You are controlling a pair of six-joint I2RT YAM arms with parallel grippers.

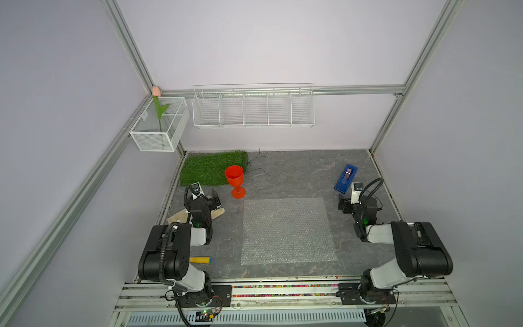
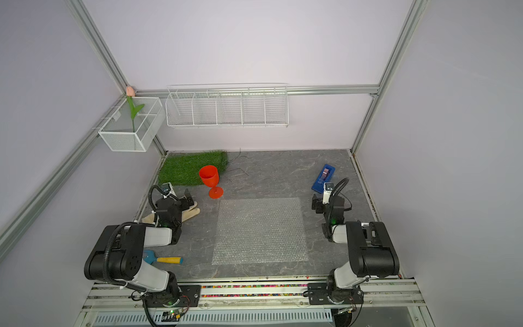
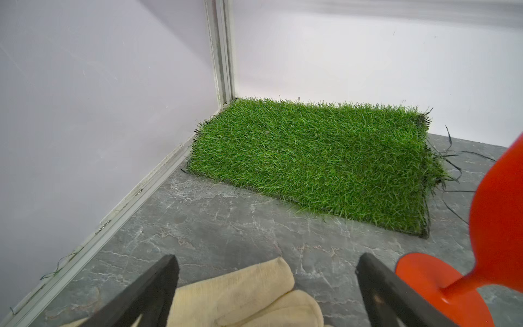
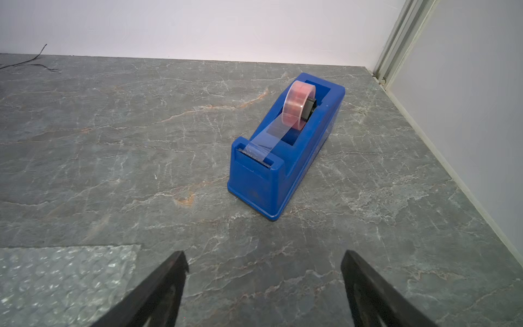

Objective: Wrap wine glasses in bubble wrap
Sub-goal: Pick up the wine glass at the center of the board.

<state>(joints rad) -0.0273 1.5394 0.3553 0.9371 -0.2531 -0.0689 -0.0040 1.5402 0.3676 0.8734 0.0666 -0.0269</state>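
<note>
The red-orange wine glass [image 1: 235, 178] [image 2: 210, 179] stands upright at the front edge of the grass mat; its foot and cup show at the edge of the left wrist view [image 3: 495, 226]. The bubble wrap [image 1: 285, 230] [image 2: 260, 230] lies flat in the middle of the table, and one corner shows in the right wrist view [image 4: 56, 283]. My left gripper [image 1: 215, 198] [image 3: 266, 260] is open, just left of the glass, above a beige glove. My right gripper [image 1: 343, 205] [image 4: 263, 254] is open over bare table beside the wrap's far right corner.
A green grass mat [image 1: 210, 168] fills the back left corner. A blue tape dispenser [image 1: 345, 178] [image 4: 283, 153] sits ahead of the right gripper. The beige glove [image 3: 240, 297] and a yellow-handled trowel [image 2: 164, 259] lie at the left. Wire baskets [image 1: 253, 107] hang on the back wall.
</note>
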